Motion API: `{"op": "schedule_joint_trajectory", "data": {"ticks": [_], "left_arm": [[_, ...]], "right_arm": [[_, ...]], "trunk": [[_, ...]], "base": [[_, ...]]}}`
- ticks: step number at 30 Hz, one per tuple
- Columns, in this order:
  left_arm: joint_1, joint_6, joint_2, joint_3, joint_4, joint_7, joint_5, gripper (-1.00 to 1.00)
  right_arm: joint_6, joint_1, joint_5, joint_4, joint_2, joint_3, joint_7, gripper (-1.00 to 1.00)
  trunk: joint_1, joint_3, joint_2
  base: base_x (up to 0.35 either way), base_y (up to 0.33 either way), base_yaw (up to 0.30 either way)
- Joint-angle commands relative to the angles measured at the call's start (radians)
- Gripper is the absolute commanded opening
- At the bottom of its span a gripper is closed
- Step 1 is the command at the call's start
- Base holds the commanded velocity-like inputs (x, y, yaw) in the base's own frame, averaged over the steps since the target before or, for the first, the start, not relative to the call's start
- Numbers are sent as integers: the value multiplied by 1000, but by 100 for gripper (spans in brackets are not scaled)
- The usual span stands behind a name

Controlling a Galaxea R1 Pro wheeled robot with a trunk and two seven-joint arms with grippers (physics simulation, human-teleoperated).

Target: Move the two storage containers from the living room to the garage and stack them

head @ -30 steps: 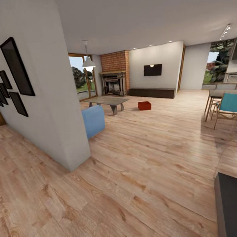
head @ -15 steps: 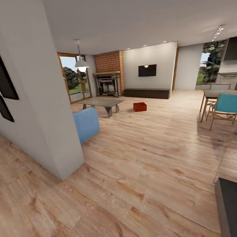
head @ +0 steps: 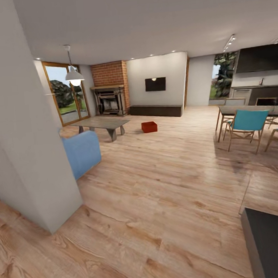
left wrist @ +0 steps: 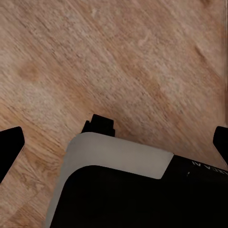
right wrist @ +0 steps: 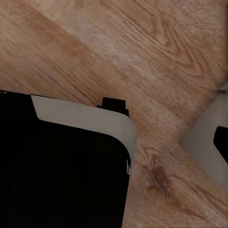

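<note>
One red-orange storage container (head: 149, 126) sits on the light wood plank floor (head: 161, 196) of the living room, far ahead, just right of the low grey table (head: 102, 124). I see no second container. In the left wrist view, my left gripper (left wrist: 114, 142) is open, its black fingertips (left wrist: 10, 146) at opposite edges, over the robot's dark base and wood floor. The right gripper (right wrist: 114, 142) shows one fingertip (right wrist: 221, 142) at the far edge and holds nothing, above the same floor.
A white wall corner (head: 30, 144) juts in close on the left, with the blue sofa (head: 82, 152) behind it. The brick fireplace (head: 109, 99) and black TV (head: 155, 84) stand at the far wall. Dining table and teal chairs (head: 245, 123) are right. A dark block (head: 272, 245) is lower right.
The whole head view has shifted: the camera moved forward and turned right, so the wall corner looms larger and the container sits further left in the picture. The framed pictures left the view.
</note>
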Motion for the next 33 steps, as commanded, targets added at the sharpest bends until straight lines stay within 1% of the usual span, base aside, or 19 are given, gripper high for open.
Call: {"op": "schedule_joint_trajectory", "data": {"ticks": [1,8,11,33], "left_arm": [[0,-3,0,-5,1,0,7,100],[0,-3,0,-5,1,0,6,100],[0,-2,0,-5,1,0,6,100],[0,8,0,-5,0,0,7,100]], "right_arm": [[-5,-2,5,3,0,5,0,100],[-5,-2,5,3,0,5,0,100],[-5,-2,5,3,0,5,0,100],[-7,-2,5,3,0,7,0,100]], "trunk": [[1,-1,0],[1,-1,0],[1,-1,0],[1,-1,0]], "base": [[322,96,-250],[322,70,-248],[322,7,-126],[323,0,-7]]}}
